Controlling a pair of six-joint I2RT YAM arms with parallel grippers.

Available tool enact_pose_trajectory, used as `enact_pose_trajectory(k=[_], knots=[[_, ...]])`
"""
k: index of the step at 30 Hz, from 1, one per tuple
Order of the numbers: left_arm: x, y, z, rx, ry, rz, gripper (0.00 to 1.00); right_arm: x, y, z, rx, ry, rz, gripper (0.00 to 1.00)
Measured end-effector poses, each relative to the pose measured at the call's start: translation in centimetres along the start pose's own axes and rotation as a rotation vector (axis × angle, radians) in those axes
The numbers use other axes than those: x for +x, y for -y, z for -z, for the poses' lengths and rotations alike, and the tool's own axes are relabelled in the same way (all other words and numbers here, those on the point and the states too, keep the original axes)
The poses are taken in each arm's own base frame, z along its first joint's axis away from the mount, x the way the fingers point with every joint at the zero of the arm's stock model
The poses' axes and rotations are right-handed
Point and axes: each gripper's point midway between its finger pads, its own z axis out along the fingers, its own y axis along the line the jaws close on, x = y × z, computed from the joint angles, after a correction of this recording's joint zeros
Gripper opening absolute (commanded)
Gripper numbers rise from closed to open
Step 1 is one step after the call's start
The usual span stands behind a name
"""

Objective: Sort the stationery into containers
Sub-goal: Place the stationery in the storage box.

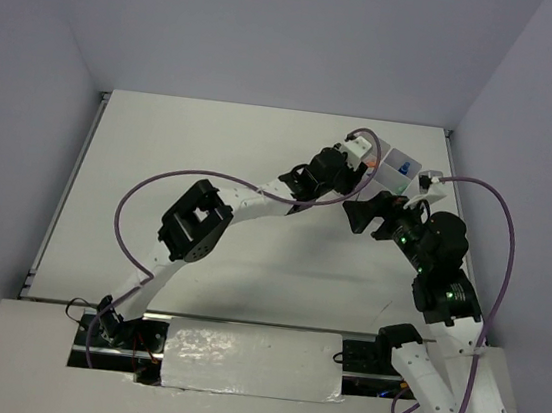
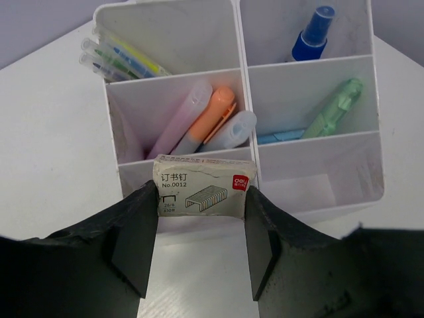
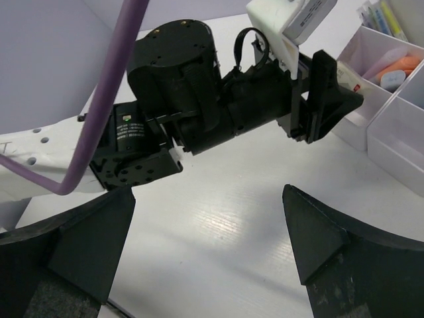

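Note:
A white divided tray (image 2: pixel 246 66) stands in front of my left gripper (image 2: pixel 202 199). My left gripper is shut on a small white staple box (image 2: pixel 204 185) and holds it at the tray's near left wall. The tray holds thin pens (image 2: pixel 119 59) at the far left and pink, orange (image 2: pixel 211 119) and pale blue markers in the middle left. A blue item (image 2: pixel 311 33) is at the far right and a green item (image 2: pixel 334 109) in the middle right. In the top view the tray (image 1: pixel 398 169) is at the back right. My right gripper (image 3: pixel 209 199) is open and empty above bare table.
In the right wrist view the left arm's wrist (image 3: pixel 199 86) and fingers (image 3: pixel 324 99) stretch across to the tray (image 3: pixel 391 126). A purple cable (image 3: pixel 106 86) hangs at the left. Both arms crowd the back right of the table (image 1: pixel 211 158).

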Motion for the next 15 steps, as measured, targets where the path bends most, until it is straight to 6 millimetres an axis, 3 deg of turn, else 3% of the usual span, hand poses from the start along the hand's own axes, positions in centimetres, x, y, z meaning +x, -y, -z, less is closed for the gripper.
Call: enact_pose_trajectory(k=[7,12,14,15], knots=[[0.8,-0.3,-1.5,-0.023,0.003,-0.005,0.60,0.6,0.2,-0.2,-0.003,-0.016,-0.003,1.00],[1.1,-0.7,-1.5,-0.049,-0.007,-0.007,0.61,0.8,0.3,-0.4,-0.001,-0.022,-0.004,1.00],[1.2,-0.9,-1.5,-0.057,-0.008,-0.007,0.66,0.8,0.3,-0.4,-0.001,-0.023,-0.005,1.00],[1.4,-1.0,-1.5,-0.062,-0.008,-0.006,0.73,0.8,0.3,-0.4,-0.001,-0.024,-0.005,1.00]])
